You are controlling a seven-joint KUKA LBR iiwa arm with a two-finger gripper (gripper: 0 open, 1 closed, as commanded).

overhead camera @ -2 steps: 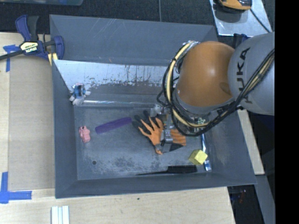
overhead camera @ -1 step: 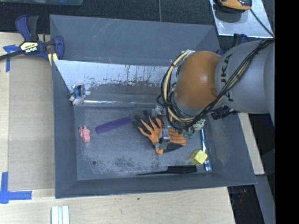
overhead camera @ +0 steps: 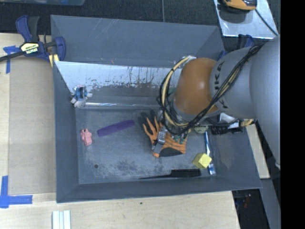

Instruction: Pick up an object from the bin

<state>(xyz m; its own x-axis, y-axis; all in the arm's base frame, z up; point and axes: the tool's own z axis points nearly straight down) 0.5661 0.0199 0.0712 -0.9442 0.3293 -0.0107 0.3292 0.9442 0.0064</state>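
The jaws hang over an orange-and-black thing [overhead camera: 151, 128] right of the bin's [overhead camera: 66, 175] middle; open or closed, I cannot tell; a purple stick [overhead camera: 116, 127] lies left.

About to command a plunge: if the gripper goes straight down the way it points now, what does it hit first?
Most likely the orange-and-black thing lying directly under the gripper. How high the gripper is above it is unclear from this view.

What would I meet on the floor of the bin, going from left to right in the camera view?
small pink thing → purple stick → orange and black thing, partly under the arm → yellow block
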